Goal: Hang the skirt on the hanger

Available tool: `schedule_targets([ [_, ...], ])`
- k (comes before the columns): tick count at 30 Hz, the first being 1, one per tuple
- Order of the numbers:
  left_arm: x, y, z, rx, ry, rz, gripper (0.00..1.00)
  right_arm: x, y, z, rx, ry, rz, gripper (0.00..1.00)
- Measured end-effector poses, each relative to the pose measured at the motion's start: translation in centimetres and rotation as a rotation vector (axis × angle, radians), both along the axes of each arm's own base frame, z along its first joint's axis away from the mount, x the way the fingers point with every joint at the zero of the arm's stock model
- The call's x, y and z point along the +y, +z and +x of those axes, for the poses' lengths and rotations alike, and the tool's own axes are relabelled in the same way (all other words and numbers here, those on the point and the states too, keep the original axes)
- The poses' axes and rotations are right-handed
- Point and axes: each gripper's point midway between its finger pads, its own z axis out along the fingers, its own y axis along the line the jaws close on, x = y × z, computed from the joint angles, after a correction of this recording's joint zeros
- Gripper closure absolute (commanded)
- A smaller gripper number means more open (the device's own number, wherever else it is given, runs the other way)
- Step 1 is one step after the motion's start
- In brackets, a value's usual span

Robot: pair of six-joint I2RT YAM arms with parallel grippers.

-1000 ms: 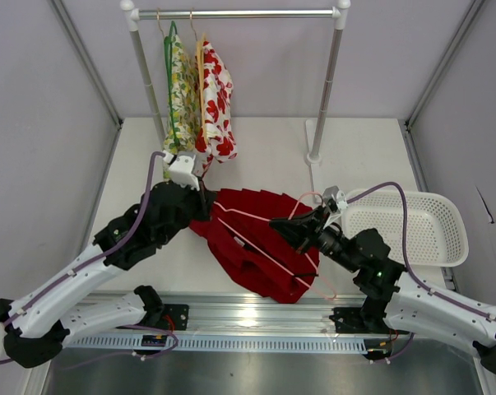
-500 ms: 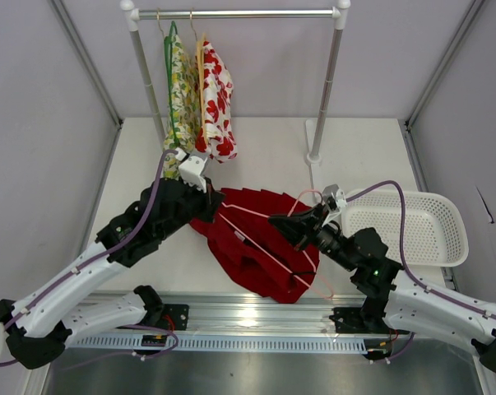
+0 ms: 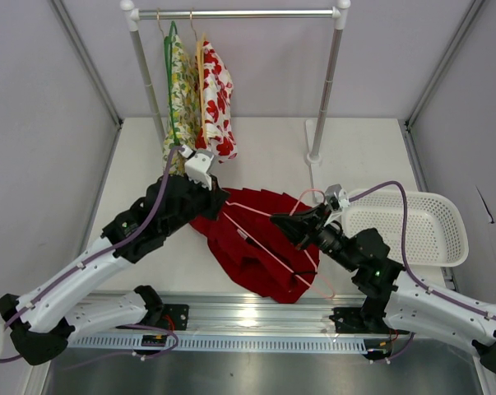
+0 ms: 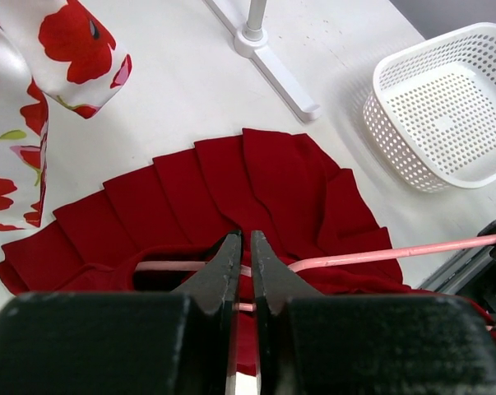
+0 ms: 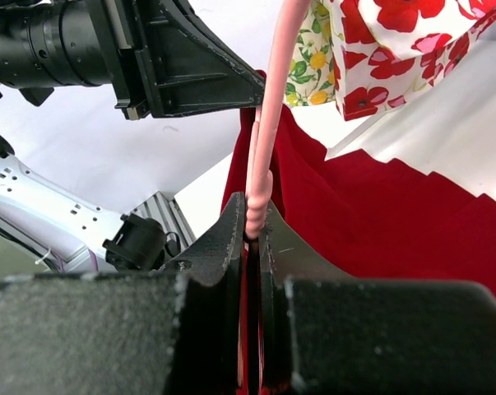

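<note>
— What can't you make out from where you sit?
— From above, my left gripper [image 3: 213,202] has its fingertips tucked under its own wrist. Part of the hanger [image 4: 396,251] also disappears into the folds of the skirt [image 3: 260,251]. On the right wrist camera the skirt runs off the edge of the frame, so I only get one red slab of it.
— Where does the skirt lie?
— Partly lifted off the surface [image 3: 264,156], near the middle, between my two arms. It is left of the white basket [image 3: 445,247] and on the near side of the rack [image 3: 231,13] with its printed garments [image 3: 217,103].
— And the grippers?
— The left one sits at the skirt's left edge, jaws a thin slit apart, with the pink wire crossing that slit. I cannot tell whether it pinches the wire. My right gripper [image 5: 252,216] is clamped tight on the hanger's twisted neck, at the skirt's right side. From there the wire runs leftwards over the red cloth.
</note>
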Motion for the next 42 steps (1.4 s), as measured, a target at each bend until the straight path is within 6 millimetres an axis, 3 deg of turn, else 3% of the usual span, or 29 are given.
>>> schedule_targets([
  [14, -0.9, 1.4, -0.2, -0.012, -0.028, -0.018, 0.64, -0.6, 0.7, -0.2, -0.017, -0.008, 0.015, 1.0],
  [29, 0.3, 2.6, 0.3, -0.045, 0.042, -0.023, 0.62, -0.8, 1.3, -0.5, -0.028, -0.001, 0.031, 1.0],
  [35, 1.5, 3.8, 0.2, -0.08, 0.085, -0.048, 0.54, -0.9, 1.9, -0.6, -0.037, 0.002, 0.045, 1.0],
  [40, 1.6, 4.1, 0.3, -0.088, 0.09, -0.046, 0.6, -0.9, 2.1, -0.7, -0.042, 0.004, 0.051, 1.0],
  [42, 1.4, 3.9, 0.5, -0.087, 0.088, -0.035, 0.71, -0.8, 2.1, -0.8, -0.043, 0.009, 0.051, 1.0],
])
